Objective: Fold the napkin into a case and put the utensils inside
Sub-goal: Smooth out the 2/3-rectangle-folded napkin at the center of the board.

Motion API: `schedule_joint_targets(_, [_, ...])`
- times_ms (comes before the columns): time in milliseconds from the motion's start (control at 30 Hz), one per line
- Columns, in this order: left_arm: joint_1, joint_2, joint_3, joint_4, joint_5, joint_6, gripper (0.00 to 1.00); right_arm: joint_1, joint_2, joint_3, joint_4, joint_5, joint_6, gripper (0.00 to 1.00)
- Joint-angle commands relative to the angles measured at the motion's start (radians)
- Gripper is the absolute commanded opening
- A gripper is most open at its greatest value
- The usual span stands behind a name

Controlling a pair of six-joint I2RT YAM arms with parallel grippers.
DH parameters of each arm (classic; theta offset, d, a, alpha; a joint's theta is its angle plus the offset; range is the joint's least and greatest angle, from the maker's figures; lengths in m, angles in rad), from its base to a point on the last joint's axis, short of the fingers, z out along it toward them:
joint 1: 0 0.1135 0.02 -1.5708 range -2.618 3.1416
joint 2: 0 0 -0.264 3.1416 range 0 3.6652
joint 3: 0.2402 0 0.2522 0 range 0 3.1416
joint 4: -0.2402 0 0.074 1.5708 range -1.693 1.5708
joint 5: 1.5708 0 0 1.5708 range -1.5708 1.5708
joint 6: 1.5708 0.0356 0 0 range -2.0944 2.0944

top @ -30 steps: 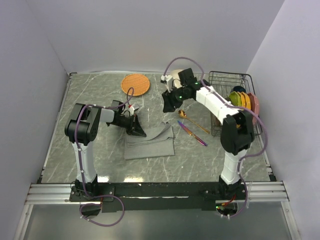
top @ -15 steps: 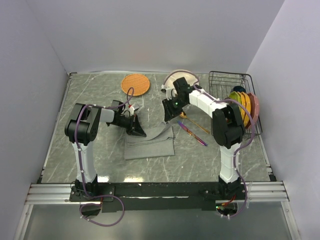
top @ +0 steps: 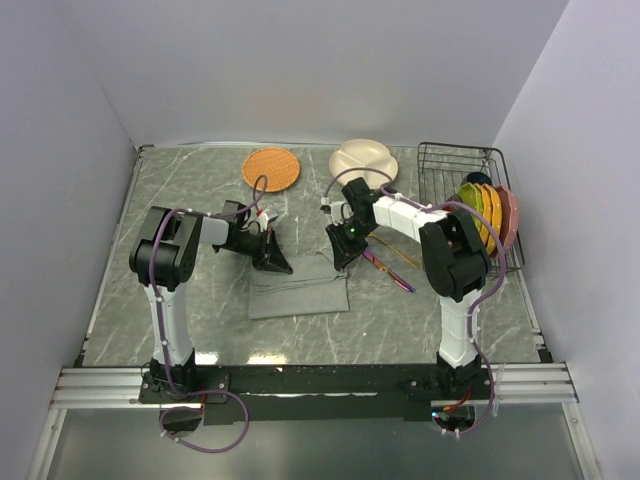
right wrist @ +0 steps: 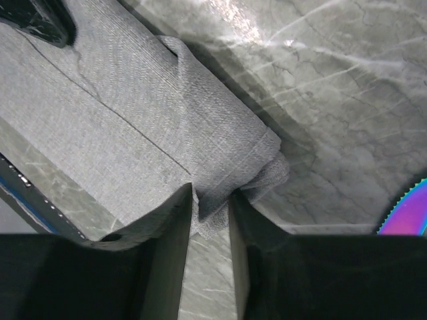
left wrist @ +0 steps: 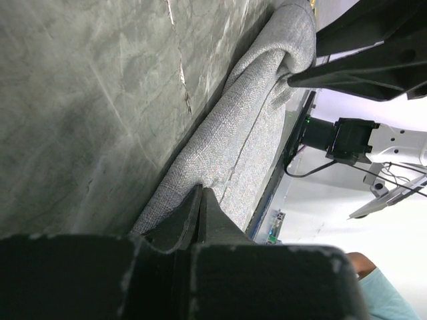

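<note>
Grey cloth is lying folded into a flat oblong near the middle of the table (top: 180,320): this napkin (top: 300,290) is sitting closer to the near edge than to the far one. The left gripper (top: 275,262) is resting on the napkin's far left corner. Its jaws are showing fully closed in the left wrist view, with the tips pressing against the fabric's edge; whether a layer is caught between them I cannot tell. The right gripper (top: 342,258) is reaching down at the napkin's far right corner. In the right wrist view its fingers (right wrist: 153,233) are standing narrowly apart, and a bunched fold of the cloth is sitting pinched between them.

The purple knife (top: 392,275) is lying on the table just right of the napkin, towards the right edge, and a strip of the gold spoon (top: 405,258) is showing beside it, partly under the right arm. An orange mat (top: 271,168) and a cream plate (top: 362,158) are sitting along the far edge. A wire rack (top: 450,160) holding coloured plates (top: 490,208) is occupying the far right corner.
</note>
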Motion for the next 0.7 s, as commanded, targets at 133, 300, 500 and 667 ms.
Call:
schedule_joint_targets(133, [0.001,0.002,-0.037,-0.018,-0.158,0.012,0.02,0.0,-0.073,-0.022,0.007,-0.014,0.01,0.05])
schedule_joint_targets(300, [0.003,0.002,-0.055,0.01,-0.167,-0.012,0.02,0.008,-0.144,0.004,-0.016,-0.04,0.056,0.0])
schedule_joint_targets(500, [0.004,-0.013,-0.059,0.028,-0.15,-0.037,0.04,0.045,-0.11,-0.055,0.007,-0.022,0.084,0.0])
schedule_joint_targets(667, [0.024,-0.068,-0.075,0.071,-0.114,-0.064,0.16,0.053,-0.055,-0.065,0.022,0.038,0.092,0.0])
